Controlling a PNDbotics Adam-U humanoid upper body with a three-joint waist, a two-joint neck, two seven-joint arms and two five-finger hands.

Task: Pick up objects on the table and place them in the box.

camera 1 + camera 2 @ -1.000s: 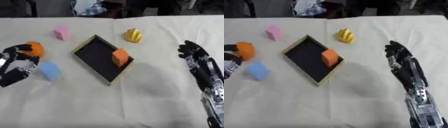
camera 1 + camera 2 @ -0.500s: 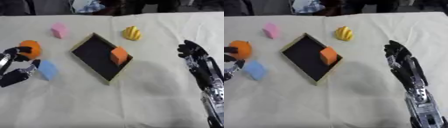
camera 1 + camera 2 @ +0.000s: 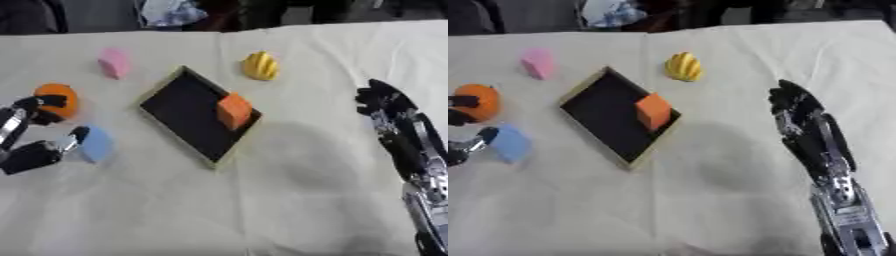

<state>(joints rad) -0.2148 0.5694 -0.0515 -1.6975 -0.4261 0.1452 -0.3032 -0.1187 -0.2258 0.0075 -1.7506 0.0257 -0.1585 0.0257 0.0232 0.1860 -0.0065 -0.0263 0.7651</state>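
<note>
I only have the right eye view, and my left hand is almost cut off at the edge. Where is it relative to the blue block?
Observer: In the left eye view the left hand lies left of the blue block, with its palm about level with the block.
Operator: Is it holding anything?
Observer: No. Its fingers are spread, one tip is beside the block's left edge, and nothing is enclosed.
Operator: And the orange ball?
Observer: Another finger reaches up to the left side of the orange ball. I cannot tell whether it touches.
</note>
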